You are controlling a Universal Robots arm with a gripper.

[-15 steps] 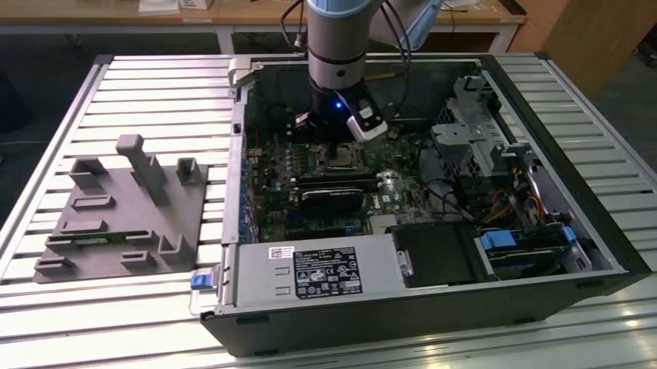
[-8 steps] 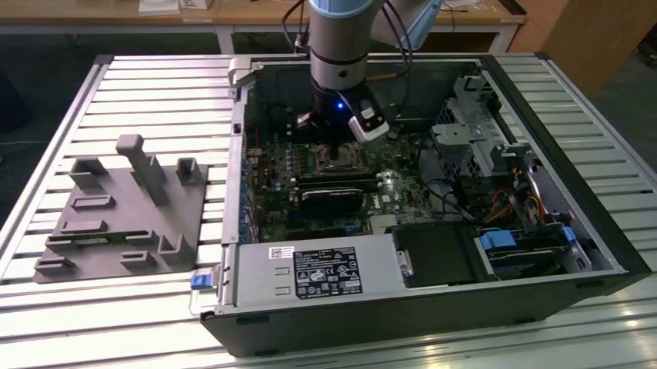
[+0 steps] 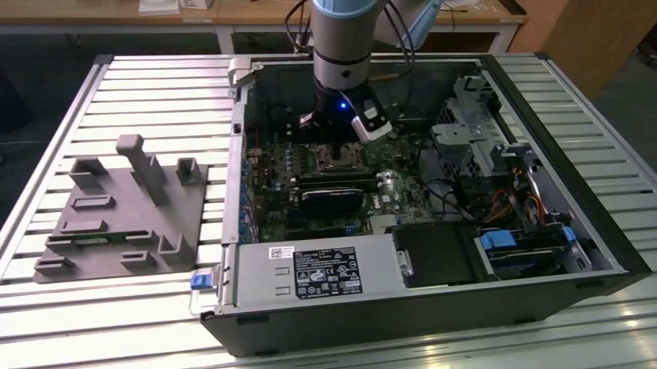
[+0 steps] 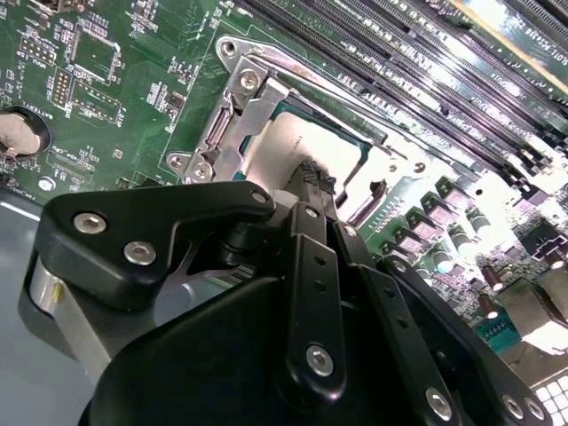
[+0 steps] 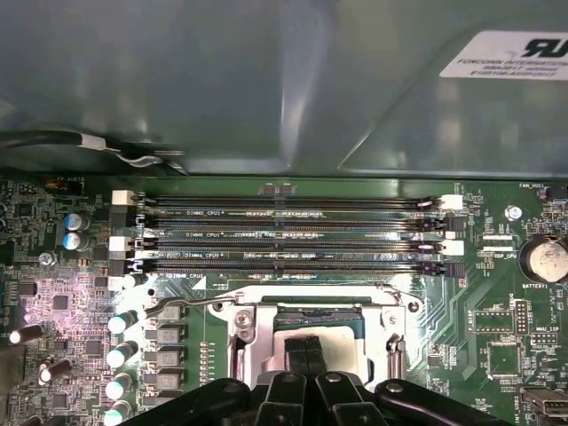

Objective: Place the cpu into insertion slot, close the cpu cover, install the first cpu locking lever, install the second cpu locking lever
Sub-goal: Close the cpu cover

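Dull silver-grey square cpu point(image 5: 342, 344) is seated in the metal-rimmed insertion slot point(image 5: 311, 311). Thin silver cpu cover point(image 5: 241, 342) is seen framing it. Black gripper point(image 5: 306, 348) jaws are narrowed together, tips set on the chip's top. One socket edge is crowded by long black memory slots point(image 5: 293, 235). The open grey computer case point(image 3: 411, 323) on the slatted tabletop point(image 3: 154, 84) is shown in the exterior view.

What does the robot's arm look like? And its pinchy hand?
The arm is a fat silver-grey tube with a pale blue cap, a small blue light and black cables alongside. The gripper is black, made of jointed bars with shiny round screws.
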